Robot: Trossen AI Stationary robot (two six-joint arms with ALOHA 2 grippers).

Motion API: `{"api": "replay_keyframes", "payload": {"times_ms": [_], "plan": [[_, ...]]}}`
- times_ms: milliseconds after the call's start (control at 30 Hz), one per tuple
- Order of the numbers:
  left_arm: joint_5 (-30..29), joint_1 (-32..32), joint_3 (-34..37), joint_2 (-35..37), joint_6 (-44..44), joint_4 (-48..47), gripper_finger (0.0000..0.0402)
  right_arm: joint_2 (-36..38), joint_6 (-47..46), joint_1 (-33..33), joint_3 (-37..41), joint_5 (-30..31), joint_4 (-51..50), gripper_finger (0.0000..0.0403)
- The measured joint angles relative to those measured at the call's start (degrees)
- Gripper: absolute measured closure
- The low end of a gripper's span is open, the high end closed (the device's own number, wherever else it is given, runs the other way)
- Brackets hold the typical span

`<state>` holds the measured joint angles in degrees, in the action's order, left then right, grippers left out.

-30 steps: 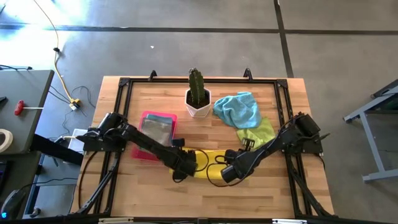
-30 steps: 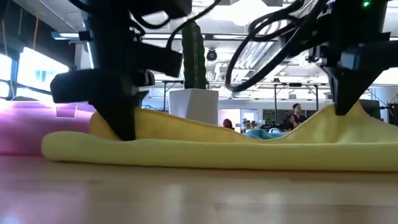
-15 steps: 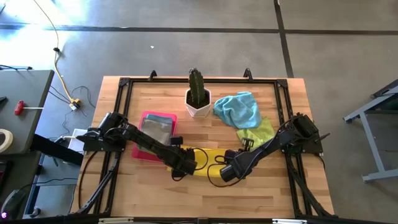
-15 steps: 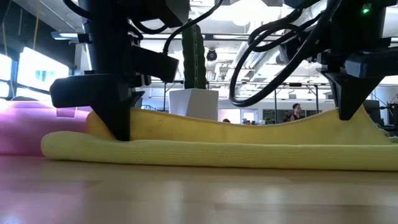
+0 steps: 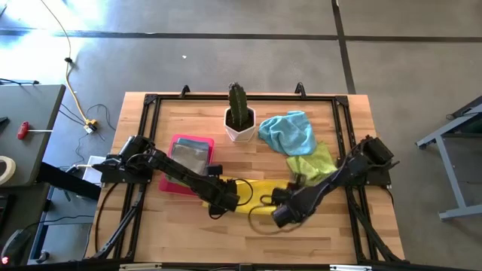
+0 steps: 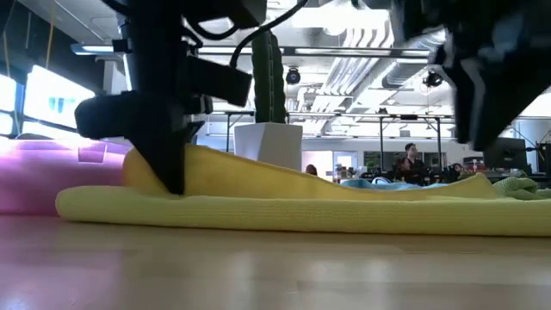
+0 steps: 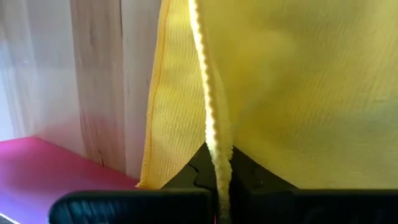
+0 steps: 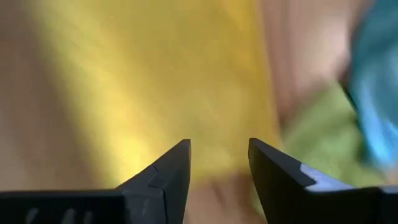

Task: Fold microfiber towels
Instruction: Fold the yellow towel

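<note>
From above, the yellow towel [image 5: 252, 202] lies near the worktop's [image 5: 331, 245] middle, the left gripper [image 5: 224, 202] pinching its edge. The right wrist view shows the right gripper [image 8: 219, 163] with fingers apart, empty. A one-sided hold may drag the fold askew.

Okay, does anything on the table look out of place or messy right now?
Mostly the loose cloths: a light blue microfiber towel lies crumpled beside the white cactus pot, with a lime green towel bunched just below it. The yellow towel sits half-folded, one edge raised.
</note>
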<state>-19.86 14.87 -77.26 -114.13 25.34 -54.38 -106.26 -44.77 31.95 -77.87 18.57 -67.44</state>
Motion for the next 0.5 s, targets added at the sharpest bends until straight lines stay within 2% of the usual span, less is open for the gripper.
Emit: {"api": "replay_keyframes", "payload": {"times_ms": [167, 300, 400, 500], "plan": [[-2.3, 0.0, -2.7, 0.0, -1.8, -2.8, 0.0401, -0.3, -0.8, 2.8, 2.1, 5.7, 10.5, 0.0259], [-7.6, 0.0, -2.9, 0.0, -6.3, -3.3, 0.0401, -0.4, -7.4, 4.2, 8.2, 5.4, 16.5, 0.0265], [-8.4, -0.2, -2.9, 0.0, -9.2, -3.2, 0.0398, -0.4, -12.1, 5.3, 10.7, 4.9, 18.7, 0.0265], [-9.2, -0.5, -2.9, 0.0, -7.6, -3.1, 0.0383, -0.4, -13.4, 6.4, 10.8, 5.3, 19.4, 0.0265]]}}
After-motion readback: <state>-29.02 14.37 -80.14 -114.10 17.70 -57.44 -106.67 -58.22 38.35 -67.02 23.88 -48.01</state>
